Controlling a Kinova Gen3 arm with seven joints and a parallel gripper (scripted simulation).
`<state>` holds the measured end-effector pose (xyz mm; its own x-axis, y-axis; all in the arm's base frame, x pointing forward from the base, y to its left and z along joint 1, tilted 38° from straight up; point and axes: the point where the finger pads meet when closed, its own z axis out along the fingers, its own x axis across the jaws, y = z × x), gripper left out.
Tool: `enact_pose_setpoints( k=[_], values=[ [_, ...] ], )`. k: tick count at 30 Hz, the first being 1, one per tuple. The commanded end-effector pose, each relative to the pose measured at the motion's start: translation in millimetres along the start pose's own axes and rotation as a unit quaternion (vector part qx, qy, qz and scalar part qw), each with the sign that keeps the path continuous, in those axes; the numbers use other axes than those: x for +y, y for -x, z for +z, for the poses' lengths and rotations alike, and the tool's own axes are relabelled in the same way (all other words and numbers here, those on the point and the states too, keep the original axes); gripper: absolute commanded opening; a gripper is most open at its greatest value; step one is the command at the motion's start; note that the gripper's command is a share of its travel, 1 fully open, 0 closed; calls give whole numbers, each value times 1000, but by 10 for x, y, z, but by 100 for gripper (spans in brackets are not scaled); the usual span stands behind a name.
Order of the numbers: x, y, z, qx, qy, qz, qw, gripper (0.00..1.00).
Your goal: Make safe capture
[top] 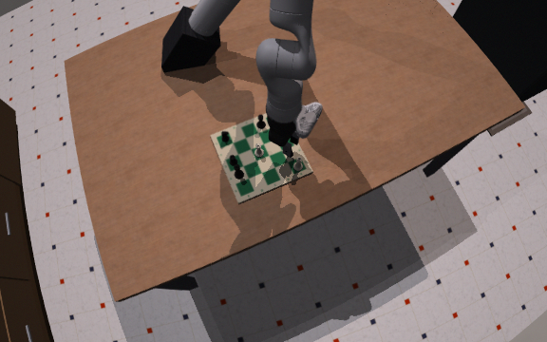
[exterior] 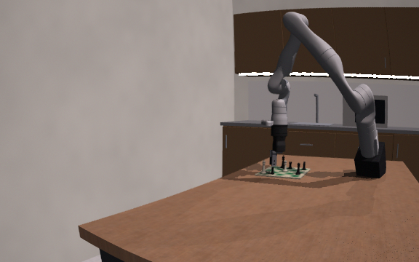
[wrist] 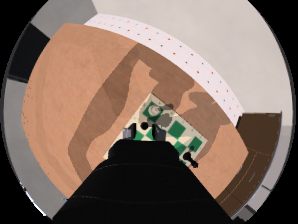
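Note:
A small green-and-cream chessboard (top: 260,161) lies on the wooden table. It also shows in the exterior view (exterior: 283,172) and in the wrist view (wrist: 168,127). Black pieces stand at the far edge (top: 260,123) and along the left side (top: 224,137) (top: 235,167). A white piece (top: 258,151) stands near the middle, and another white piece (top: 297,164) stands at the right corner. My gripper (top: 288,150) hangs straight down a little above the board's right part, between these two white pieces. Its fingers (exterior: 273,159) are partly open with a black piece seen between them.
The arm's black base (top: 189,44) stands on the far side of the table. A pale crumpled part is fixed to the arm's wrist, up above the table. A kitchen counter (exterior: 313,127) runs behind the table.

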<state>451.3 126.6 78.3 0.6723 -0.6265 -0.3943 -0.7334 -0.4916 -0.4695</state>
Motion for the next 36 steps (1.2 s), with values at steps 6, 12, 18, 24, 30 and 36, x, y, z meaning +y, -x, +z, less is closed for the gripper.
enact_pose_setpoints(
  k=[6,12,18,24,30,36],
  values=[
    [-2,-6,-6,1,0,0,1000,68],
    [-2,-6,-6,1,0,0,1000,68],
    [-2,-6,-3,1,0,0,1000,68],
    [-2,-6,47,1,0,0,1000,68],
    [-2,-6,118,1,0,0,1000,68],
    [-2,-6,238,1,0,0,1000,68]
  ],
)
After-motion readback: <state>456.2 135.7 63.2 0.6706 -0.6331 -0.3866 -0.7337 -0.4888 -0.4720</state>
